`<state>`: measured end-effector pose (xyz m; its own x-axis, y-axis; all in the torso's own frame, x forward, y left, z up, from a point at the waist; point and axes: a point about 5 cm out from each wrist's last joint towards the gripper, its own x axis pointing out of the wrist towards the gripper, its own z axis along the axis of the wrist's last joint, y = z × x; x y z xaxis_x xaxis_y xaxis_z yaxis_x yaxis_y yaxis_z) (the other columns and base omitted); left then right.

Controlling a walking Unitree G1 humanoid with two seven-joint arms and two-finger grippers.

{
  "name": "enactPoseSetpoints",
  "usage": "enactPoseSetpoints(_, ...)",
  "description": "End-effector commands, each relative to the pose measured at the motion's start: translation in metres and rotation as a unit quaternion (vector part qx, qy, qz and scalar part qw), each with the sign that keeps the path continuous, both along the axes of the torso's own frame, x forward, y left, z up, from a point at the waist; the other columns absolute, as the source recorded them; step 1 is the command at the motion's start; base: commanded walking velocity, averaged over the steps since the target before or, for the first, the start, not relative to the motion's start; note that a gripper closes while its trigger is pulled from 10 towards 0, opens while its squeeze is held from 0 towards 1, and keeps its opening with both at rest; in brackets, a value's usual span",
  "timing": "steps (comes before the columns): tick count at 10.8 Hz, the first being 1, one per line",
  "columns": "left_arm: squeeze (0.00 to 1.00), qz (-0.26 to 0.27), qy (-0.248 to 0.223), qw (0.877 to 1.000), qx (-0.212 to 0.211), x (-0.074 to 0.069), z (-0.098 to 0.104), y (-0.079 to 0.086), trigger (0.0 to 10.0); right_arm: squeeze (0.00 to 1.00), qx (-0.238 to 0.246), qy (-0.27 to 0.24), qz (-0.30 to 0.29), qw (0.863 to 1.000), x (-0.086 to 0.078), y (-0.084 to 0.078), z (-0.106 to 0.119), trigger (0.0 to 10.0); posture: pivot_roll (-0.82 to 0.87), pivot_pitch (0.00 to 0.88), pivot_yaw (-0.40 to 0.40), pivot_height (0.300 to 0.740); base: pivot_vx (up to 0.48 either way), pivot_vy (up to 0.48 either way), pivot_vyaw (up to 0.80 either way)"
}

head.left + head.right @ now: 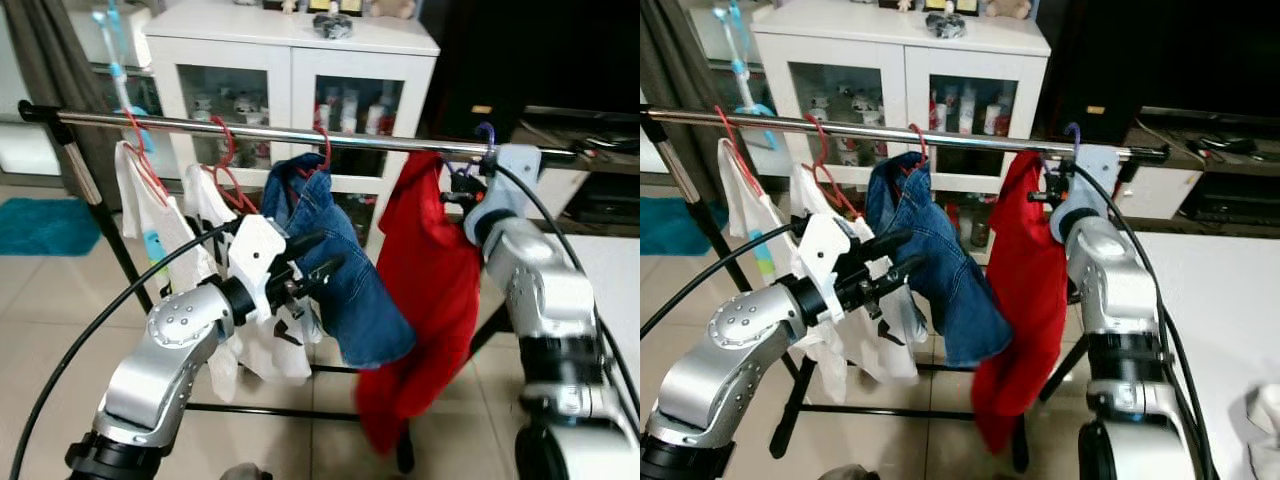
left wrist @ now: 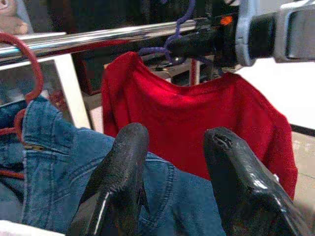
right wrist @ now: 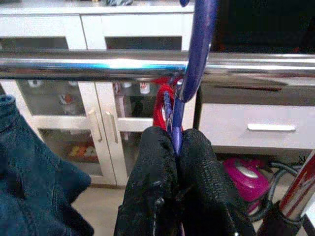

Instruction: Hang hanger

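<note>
Chrome rail (image 1: pixel 300 134) runs left to right across the scene, carried on a black stand, with a white glass-door cabinet (image 1: pixel 290 70) behind it. Purple hanger (image 3: pixel 197 54) held up at the rail near its right end, carrying a red garment (image 1: pixel 425 290) that hangs well down toward the floor. Right gripper (image 3: pixel 176 147) raised to the rail, both black fingers pressed together on the purple hanger's stem just under the bar. Left gripper (image 2: pixel 174 162) held lower and nearer, fingers apart with nothing between them, pointed at the blue denim garment (image 1: pixel 345 275) and just short of touching it. Denim hangs from a red hanger (image 1: pixel 322 150), immediately left of the red garment. Further left, two more red hangers on the rail with white garments (image 1: pixel 150 215). Teal mat (image 1: pixel 45 225) on the tiled floor at far left. White surface at the right edge, beside the right arm.
</note>
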<state>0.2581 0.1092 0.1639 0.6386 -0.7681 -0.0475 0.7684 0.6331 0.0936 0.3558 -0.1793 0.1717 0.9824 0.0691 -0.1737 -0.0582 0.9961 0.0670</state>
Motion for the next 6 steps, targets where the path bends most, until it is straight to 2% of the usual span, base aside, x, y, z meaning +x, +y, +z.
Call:
enactPoseSetpoints(1,0.00,-0.013,-0.004,1.000,0.001,-0.002,0.004,-0.003,10.0,0.00,-0.015,-0.006,0.016,1.000,0.006,0.000,0.007,10.0,0.06,0.000,-0.045,0.740,0.000,0.000,0.00)
enactPoseSetpoints(3,0.00,-0.019,-0.001,1.000,0.004,-0.003,0.003,-0.004,10.0,0.00,-0.031,0.005,0.046,0.998,0.013,0.004,0.007,10.0,0.06,0.001,-0.042,0.740,0.000,0.000,0.00)
enactPoseSetpoints(5,0.00,-0.004,-0.009,1.000,0.006,0.000,0.005,-0.002,10.0,0.00,-0.033,0.003,0.050,0.998,0.018,0.004,0.010,10.0,0.07,0.002,-0.046,0.740,0.000,0.000,0.00)
enactPoseSetpoints(6,0.00,0.064,-0.020,0.998,0.014,0.010,0.003,0.004,10.0,0.00,-0.022,-0.012,0.040,0.999,0.016,0.001,0.011,10.0,0.07,0.005,-0.049,0.740,0.000,0.000,0.00)
